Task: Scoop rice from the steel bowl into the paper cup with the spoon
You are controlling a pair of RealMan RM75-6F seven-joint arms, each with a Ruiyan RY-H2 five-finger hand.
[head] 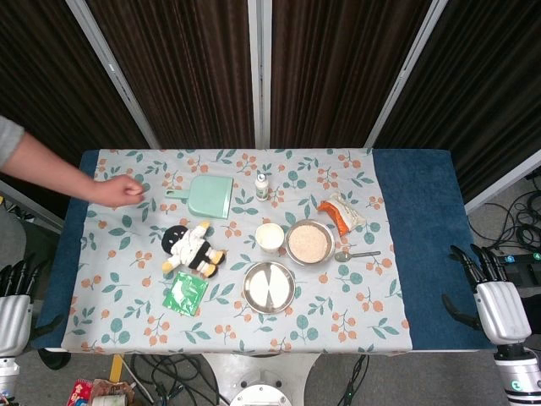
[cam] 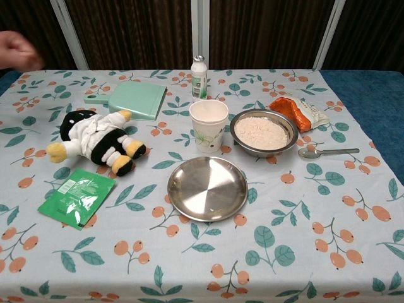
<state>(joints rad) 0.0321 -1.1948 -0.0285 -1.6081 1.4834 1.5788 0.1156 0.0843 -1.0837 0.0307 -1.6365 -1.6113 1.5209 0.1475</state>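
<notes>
The steel bowl (head: 290,245) (cam: 236,137) holds white rice and sits right of the table's middle. Just left of it stands the empty paper cup (head: 270,237) (cam: 209,124), printed with a leaf pattern. The metal spoon (head: 356,255) (cam: 327,152) lies flat on the cloth right of the bowl, handle pointing right. My left hand (head: 13,296) hangs off the table's left edge and my right hand (head: 494,300) off its right edge. Both are open with fingers apart and hold nothing. Neither appears in the chest view.
An empty steel plate (head: 269,287) (cam: 207,188) lies in front of the cup. A plush penguin (head: 192,249), green packet (head: 185,293), green dustpan (head: 205,196), small bottle (head: 262,186) and orange snack bag (head: 341,212) lie around. A person's arm (head: 68,178) reaches over the far left corner.
</notes>
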